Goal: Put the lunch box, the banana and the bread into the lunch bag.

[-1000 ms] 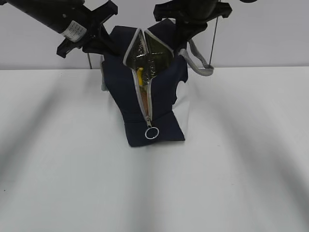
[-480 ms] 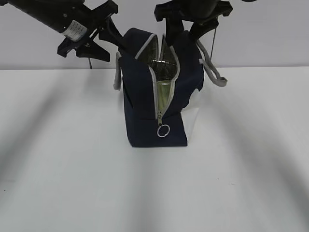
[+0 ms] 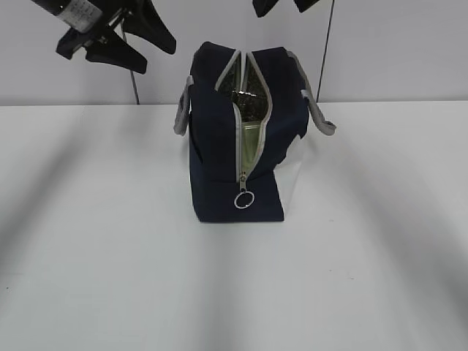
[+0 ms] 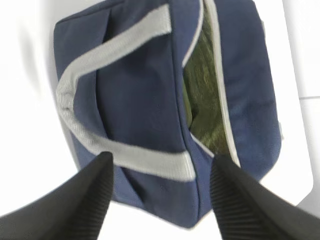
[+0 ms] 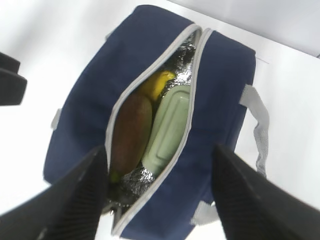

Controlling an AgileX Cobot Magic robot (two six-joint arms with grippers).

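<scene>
White table (image 3: 110, 278) and a pale wall behind it were all the background I had; the lunch bag (image 3: 219, 183) stood upright near the middle of the table, its zipper end turned to the exterior camera and the ring pull (image 3: 244, 199) hanging low on that face.

From the right wrist view I looked straight down into the mouth. All three items were inside: the bread (image 5: 131, 131) lay along one side of the opening, the lunch box (image 5: 169, 130) beside it with its pale green lid turned up, and the banana (image 5: 156, 83) showed as a yellow piece at the far end between them. Their long axes ran the same way as the zipper slit.

Both grippers were above the bag and touched nothing. The left gripper (image 4: 160, 200) had its jaws apart, and below it I saw the side of the bag with one grey strap handle (image 4: 100, 90). The right gripper (image 5: 160, 192) was also wide apart, directly over the slit.

My judgement was that the packing was done. If closing was wanted, the ring pull lay down and toward the camera from both grippers, and the slit ran from there up over the top. I thought the right arm was nearer to the slit line, while the left could steady the side.
</scene>
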